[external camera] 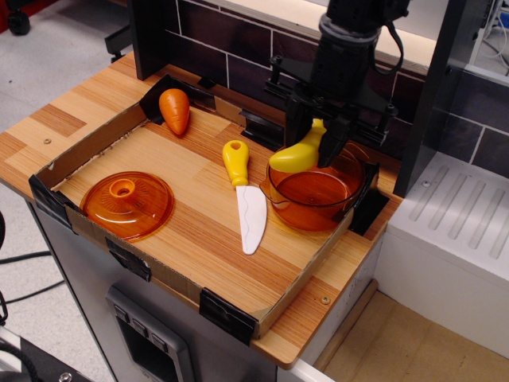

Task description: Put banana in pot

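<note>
Gripper (320, 137) clamps banana (298, 154) by stem end, above near-left rim of pot (315, 187). Knife (246, 197) just left of pot. Lid (127, 204) front left, carrot (174, 111) at back corner of tray (139, 263).

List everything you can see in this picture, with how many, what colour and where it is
Small glossy yellow plastic toy banana: one, yellow, held in the air over the near-left rim of the pot.
Round transparent orange plastic pot: one, orange, right side of the tray, nothing visible inside.
Flat transparent orange lid with a centre knob: one, orange, front left of the tray.
Toy knife with a yellow handle and white blade: one, middle of the tray, just left of the pot.
Orange toy carrot: one, back left corner of the tray.
Shallow cardboard tray: one, brown with black corner clips, on the counter.
Wooden counter: one, light wood.
Black robot gripper: one, above the pot, shut on the banana's stem end.
</note>
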You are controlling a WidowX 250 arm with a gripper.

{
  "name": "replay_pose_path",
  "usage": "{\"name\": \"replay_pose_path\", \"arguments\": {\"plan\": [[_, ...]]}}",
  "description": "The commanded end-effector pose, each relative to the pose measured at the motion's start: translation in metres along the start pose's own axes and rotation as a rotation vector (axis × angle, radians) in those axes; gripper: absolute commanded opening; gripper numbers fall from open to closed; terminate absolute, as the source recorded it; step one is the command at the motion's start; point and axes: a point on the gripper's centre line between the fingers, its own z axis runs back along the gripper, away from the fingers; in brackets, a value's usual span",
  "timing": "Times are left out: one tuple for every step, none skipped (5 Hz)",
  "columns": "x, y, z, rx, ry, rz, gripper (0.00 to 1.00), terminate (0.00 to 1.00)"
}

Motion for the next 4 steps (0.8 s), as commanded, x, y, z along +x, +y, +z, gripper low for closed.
{"name": "replay_pose_path", "arguments": {"plan": [[0.017,-0.002,0.000,0.050,-0.051,0.021,1.00,0.00],[0.015,-0.004,0.000,0.042,-0.055,-0.001,1.00,0.00],[0.012,-0.003,0.015,0.005,-0.079,-0.015,1.00,0.00],[0.010,0.001,0.042,-0.044,-0.108,0.000,1.00,0.00]]}}
